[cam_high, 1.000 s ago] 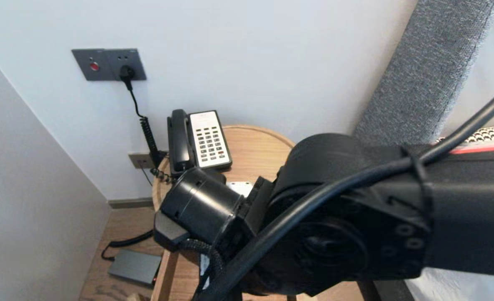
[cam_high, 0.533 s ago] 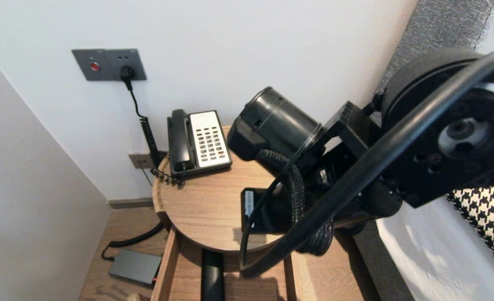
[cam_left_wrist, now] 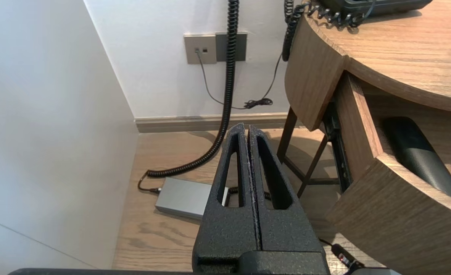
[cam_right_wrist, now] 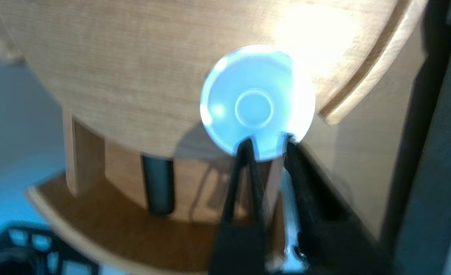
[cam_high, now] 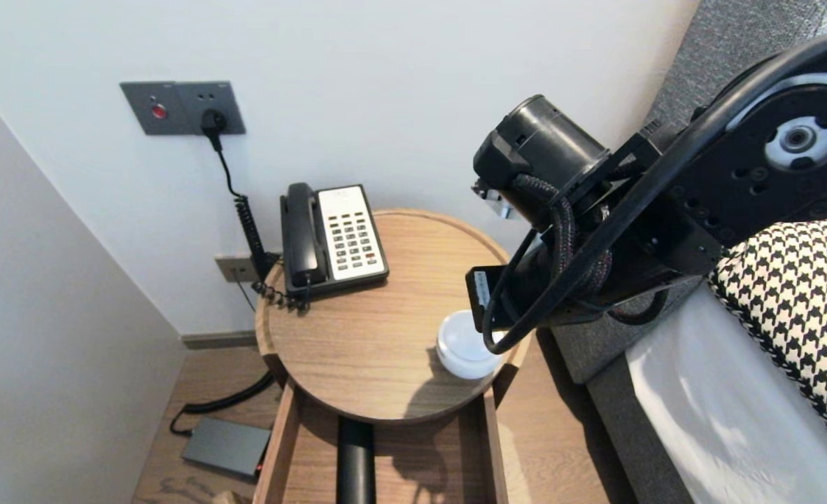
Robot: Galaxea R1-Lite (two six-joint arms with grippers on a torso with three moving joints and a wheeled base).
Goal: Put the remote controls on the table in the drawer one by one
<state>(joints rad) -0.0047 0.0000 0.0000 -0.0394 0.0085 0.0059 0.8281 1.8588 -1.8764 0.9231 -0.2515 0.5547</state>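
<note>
1. count: one bowl (cam_high: pixel 461 346), one phone (cam_high: pixel 333 238), one table (cam_high: pixel 357 350), one open drawer (cam_high: pixel 487 448) with one black tube (cam_high: pixel 355 462).
2. bowl sits at the table's near right edge.
3. right claw (cam_right_wrist: pixel 267 147): narrow gap, gripping nothing, tips over the bowl's near rim; contact unclear.
4. right arm bends high over the table's right side, wrist pointing down.
5. left claw (cam_left_wrist: pixel 247 128): closed, low, left of the table.

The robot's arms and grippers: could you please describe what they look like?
The right arm is matte black, with a cylindrical housing, a silver hub on a round joint, a white label, a smooth cable and a braided cable. The left gripper has rough black tapered fingers, each with a long slot. The right gripper has slim black fingers.
</note>
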